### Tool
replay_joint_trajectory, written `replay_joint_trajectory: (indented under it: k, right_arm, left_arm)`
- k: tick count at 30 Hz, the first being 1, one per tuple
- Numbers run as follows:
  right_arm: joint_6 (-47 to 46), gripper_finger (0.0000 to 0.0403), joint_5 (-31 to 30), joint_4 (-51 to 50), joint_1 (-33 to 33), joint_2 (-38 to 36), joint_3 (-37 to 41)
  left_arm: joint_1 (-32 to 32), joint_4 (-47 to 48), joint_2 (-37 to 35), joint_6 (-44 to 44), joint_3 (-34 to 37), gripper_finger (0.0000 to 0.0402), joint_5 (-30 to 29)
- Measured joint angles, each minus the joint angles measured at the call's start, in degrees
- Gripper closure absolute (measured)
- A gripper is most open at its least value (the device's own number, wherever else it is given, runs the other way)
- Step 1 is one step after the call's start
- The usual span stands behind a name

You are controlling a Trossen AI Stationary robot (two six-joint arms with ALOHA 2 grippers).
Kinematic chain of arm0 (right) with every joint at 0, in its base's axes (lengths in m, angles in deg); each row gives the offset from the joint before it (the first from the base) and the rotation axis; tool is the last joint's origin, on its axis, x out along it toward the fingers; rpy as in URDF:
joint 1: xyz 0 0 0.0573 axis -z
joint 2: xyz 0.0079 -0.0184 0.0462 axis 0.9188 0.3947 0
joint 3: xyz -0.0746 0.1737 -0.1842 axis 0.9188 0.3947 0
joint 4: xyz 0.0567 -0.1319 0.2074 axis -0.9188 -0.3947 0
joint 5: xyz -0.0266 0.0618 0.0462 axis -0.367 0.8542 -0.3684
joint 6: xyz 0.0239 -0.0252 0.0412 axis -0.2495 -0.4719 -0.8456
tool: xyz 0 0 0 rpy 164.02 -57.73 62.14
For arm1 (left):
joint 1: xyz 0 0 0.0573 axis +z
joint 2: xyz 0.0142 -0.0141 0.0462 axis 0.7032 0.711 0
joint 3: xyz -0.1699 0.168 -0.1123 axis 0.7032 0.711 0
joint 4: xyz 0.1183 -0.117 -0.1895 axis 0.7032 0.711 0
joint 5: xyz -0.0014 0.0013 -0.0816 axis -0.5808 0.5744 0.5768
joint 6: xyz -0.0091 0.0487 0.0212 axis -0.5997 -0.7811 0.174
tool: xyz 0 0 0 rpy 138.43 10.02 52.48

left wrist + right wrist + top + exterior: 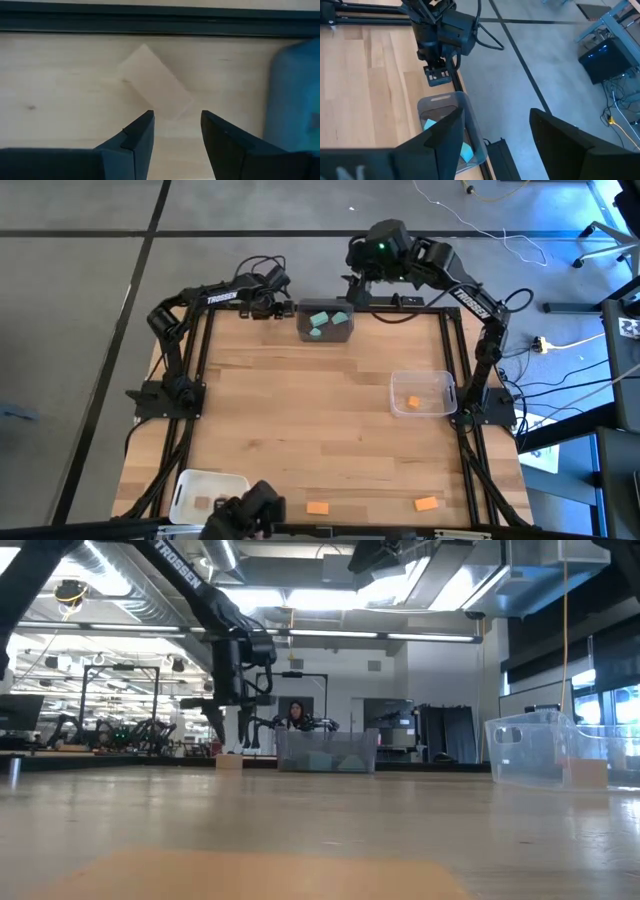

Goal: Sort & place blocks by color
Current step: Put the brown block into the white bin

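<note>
A pale tan block lies flat on the table by the far edge, also seen in the low view. My left gripper is open and hangs just above it, fingers pointing down, one on either side of the block's near corner, touching nothing. It stands beside the dark grey bin, which holds teal blocks. My right gripper is open and empty, up above the table's far edge, looking down on the grey bin. Two orange blocks lie at the near edge.
A clear bin with an orange block stands at the right. A white bin with tan blocks stands at the near left corner. The black table frame runs just beyond the tan block. Bare wood lies in the middle.
</note>
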Motion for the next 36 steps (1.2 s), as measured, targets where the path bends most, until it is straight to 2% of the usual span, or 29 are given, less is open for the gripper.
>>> replay_joint_trajectory:
  k: [3, 23, 27, 31, 36]
  right_arm:
    - [-0.01, 0.0178, 0.0, -0.05, 0.34, 0.0, 0.0]
    - [-2.0, 0.0178, 0.0, -0.25, 1.75, 0.02, 0.0]
    - [-2.92, 0.0178, 0.01, -0.58, 1.75, 0.02, 0.0]
    - [-2.92, 0.0178, 0.0, -0.9, 1.75, 0.02, 0.0]
    - [-2.87, 0.0178, 0.02, -0.9, 1.75, 0.02, 0.0]
  left_arm:
    - [0.02, -0.23, -0.02, -0.09, 0.0, 0.0247, -1.73]
    - [1.62, 2.31, 0.87, -1.43, -0.02, 0.0247, -2.87]
    - [1.62, 2.88, 1.19, -1.53, -0.05, 0.0247, -0.41]
    - [0.81, 4.24, 1.0, -1.6, -3.35, 0.0247, 5.58]
    - [-2.01, 4.95, 0.85, -0.49, -10.28, 0.0247, 3.26]
